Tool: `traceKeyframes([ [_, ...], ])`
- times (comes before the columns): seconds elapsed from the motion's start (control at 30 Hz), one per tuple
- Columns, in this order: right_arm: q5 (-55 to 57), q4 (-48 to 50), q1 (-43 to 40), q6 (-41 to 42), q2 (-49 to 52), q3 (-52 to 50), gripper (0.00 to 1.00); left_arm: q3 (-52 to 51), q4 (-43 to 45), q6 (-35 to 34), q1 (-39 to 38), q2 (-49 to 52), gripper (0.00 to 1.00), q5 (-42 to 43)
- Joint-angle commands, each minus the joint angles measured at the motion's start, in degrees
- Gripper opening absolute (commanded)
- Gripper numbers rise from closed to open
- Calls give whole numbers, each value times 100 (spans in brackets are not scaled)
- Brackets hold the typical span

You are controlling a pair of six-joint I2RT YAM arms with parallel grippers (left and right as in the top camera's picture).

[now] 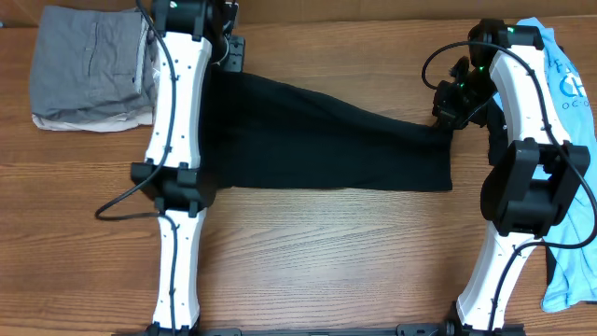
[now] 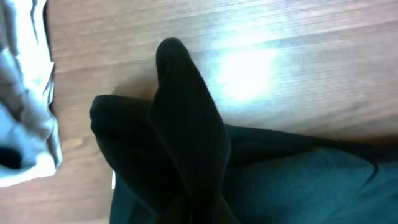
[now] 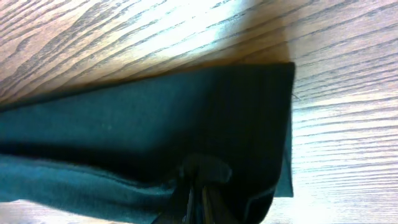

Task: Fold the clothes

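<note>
**Black T-shirt held stretched between two closed grippers**

The black T-shirt (image 1: 317,140) lies across the middle of the wooden table (image 1: 317,252), folded into a long band that runs from the table's left side to its right side. The band is wide toward the table's left and narrows toward the right. Its far edge slants across the tabletop.

The left gripper (image 1: 229,58) sits toward the table's far left. Its jaws are pressed together on the bunched left end of the shirt. In the left wrist view the cloth piles up in dark folds above the tabletop, and the gripper's own parts cannot be told apart from the fabric there.

The right gripper (image 3: 200,177) is at the table's right side, pinching the shirt's right end. In the right wrist view its dark fingers (image 3: 186,196) meet on the near edge of the folded cloth, close to a square corner that lies flat on the wood.

A pile of folded grey and beige clothes (image 1: 89,65) rests at the table's far left corner, just beside the left arm (image 1: 177,103) and apart from the black shirt. A light blue T-shirt (image 1: 564,89) with white lettering lies along the table's right edge, partly under the right arm (image 1: 527,103).
</note>
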Motion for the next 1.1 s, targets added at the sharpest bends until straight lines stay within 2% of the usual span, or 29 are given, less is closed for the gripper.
traceKeyframes([
  [0.0, -46, 7, -24, 20, -184, -9, 4, -1198, -31, 17, -17, -654, 4, -92],
  [0.13, -46, -50, -24, 17, -184, -9, 4, -2730, -33, -387, 2, -1123, 4, -511],
  [0.27, -44, -205, -24, -28, -184, -15, 4, -3711, -33, -481, 44, -1449, 4, -741],
  [0.47, -39, -376, -20, -70, -184, -203, 4, -4612, -15, -584, 98, -1523, 4, -1032],
  [0.67, 105, 170, -20, -101, -184, -1213, 5, -5442, 361, -584, 245, -1519, 4, -1191],
  [0.7, 103, 289, -20, -101, -184, -1366, 13, -5552, 424, -579, 258, -1519, 11, -1196],
  [0.77, 103, 472, -22, -107, -184, -1587, 32, -5709, 542, -555, 267, -1517, 58, -1196],
  [0.8, 105, 514, -22, -111, -184, -1615, 41, -5751, 608, -511, 267, -1517, 77, -1196],
  [0.83, 105, 538, -22, -118, -184, -1613, 50, -5753, 660, -511, 269, -1517, 87, -1207],
  [0.87, 98, 575, -22, -173, -186, -1606, 63, -5740, 730, -516, 269, -1519, 92, -1279],
  [0.93, 103, 599, -22, -197, -197, -1565, 80, -5595, 748, -553, 269, -1521, 98, -1471],
  [0.97, 105, 619, -22, -201, -197, -1558, 83, -5471, 739, -647, 269, -1521, 99, -1587],
  [1.07, 101, 704, -22, -269, -195, -1576, 85, -4817, 568, -772, 269, -1552, 100, -1622],
])
